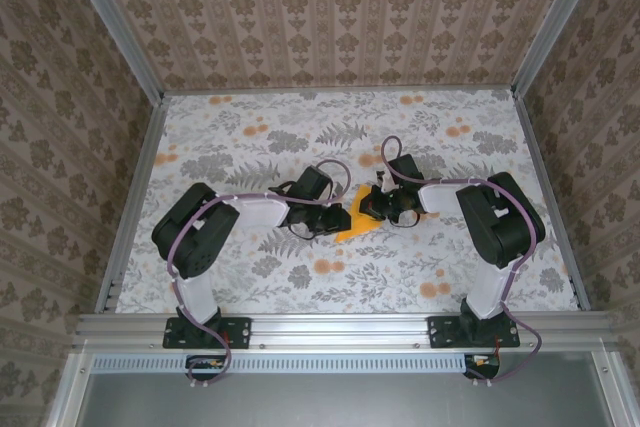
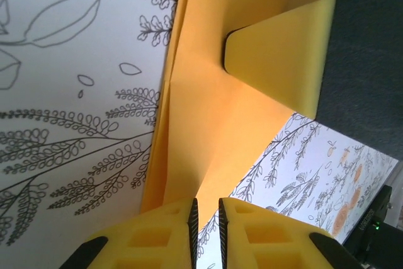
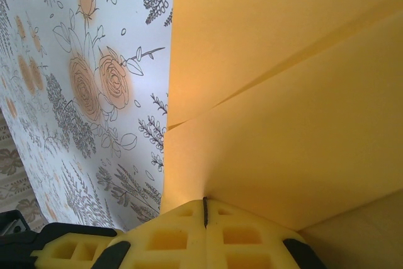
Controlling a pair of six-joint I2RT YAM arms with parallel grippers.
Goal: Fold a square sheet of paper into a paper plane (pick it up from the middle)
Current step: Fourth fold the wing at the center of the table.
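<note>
The square sheet of paper (image 1: 353, 222) lies at the middle of the desk (image 1: 250, 137), between the two arms, and it is already partly folded. In the right wrist view the paper (image 3: 283, 92) shows two layers, with a slanted folded edge running across it. In the left wrist view the paper (image 2: 214, 124) is a long strip with a crease along its left side, and it appears to stand a little above the floral cloth (image 2: 63, 92).

The right end effector (image 3: 204, 209) is closed. Its two yellow pads meet so that only a thin dark line is between them, and their tips rest on top of the paper, so the paper is pressed down there. In the overhead view this end effector (image 1: 372, 209) reaches the paper from the right. In the left wrist view one of its fingers (image 2: 277, 61) presses flat on the upper part of the sheet.

The left end effector (image 2: 206, 218) is only slightly open. A narrow gap stays between its pads, and the printed cloth shows through it. The lower tip of the paper comes just to the tip of one pad; no clamping shows there. From above, this end effector (image 1: 338, 217) meets the paper from the left, very near to the right one.

Around the paper, the cloth (image 3: 94, 92) carries grey leaves and orange flowers. Patterned walls (image 1: 330, 7) close three sides of the desk.
</note>
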